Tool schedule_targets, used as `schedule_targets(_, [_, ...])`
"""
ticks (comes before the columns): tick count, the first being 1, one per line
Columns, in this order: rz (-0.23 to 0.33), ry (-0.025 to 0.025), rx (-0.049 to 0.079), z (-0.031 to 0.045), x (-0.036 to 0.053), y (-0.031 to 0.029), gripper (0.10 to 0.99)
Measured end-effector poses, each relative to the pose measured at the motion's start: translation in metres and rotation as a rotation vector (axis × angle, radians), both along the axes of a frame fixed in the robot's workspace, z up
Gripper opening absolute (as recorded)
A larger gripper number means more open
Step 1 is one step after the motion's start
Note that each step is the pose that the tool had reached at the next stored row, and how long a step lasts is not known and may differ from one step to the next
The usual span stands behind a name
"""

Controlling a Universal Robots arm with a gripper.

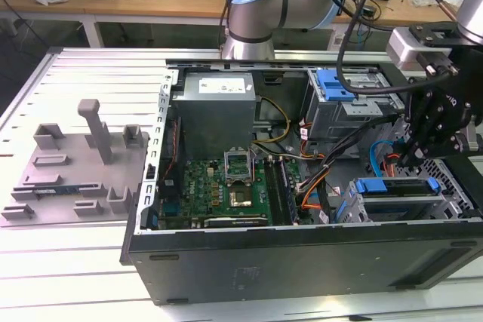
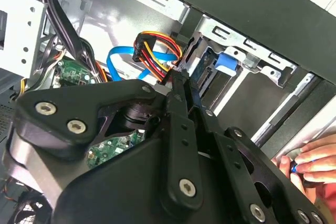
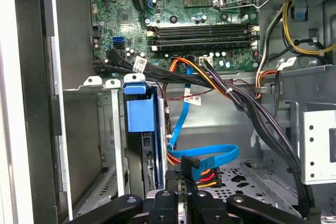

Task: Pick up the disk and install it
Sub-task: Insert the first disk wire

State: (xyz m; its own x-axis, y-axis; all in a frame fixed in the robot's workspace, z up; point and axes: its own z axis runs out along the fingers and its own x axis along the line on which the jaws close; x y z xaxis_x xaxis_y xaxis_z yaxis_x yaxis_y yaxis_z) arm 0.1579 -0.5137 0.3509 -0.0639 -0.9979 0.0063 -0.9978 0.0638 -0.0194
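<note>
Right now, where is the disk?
The disk sits in the lower drive cage at the exterior view's right. In the first wrist view, it stands beside the blue data cable.

Exterior overhead; wrist views inside case (image 3: 31, 103)

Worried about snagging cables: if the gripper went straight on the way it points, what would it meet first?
In the second wrist view the gripper points at the plug with red, yellow and orange wires, so probably that first, the blue cable beside it. Depth is unclear; they may already touch.
</note>
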Motion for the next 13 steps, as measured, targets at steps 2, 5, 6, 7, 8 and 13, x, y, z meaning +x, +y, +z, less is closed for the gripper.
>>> schedule_targets(2, [0.0,0.0,0.005,0.0017,0.0001,-0.002,0.165])
schedule_targets(5, [0.0,0.0,0.008,0.004,0.0002,-0.005,0.165])
schedule_targets(6, [0.0,0.0,0.009,0.0051,0.0005,-0.0069,0.165])
schedule_targets(7, [0.0,0.0001,0.011,0.0064,0.0013,-0.0095,0.165])
schedule_targets(8, [0.0,0.001,0.012,0.0071,0.0021,-0.0139,0.165])
schedule_targets(13, [0.0,0.0213,0.011,0.0072,0.0046,-0.0163,0.165])
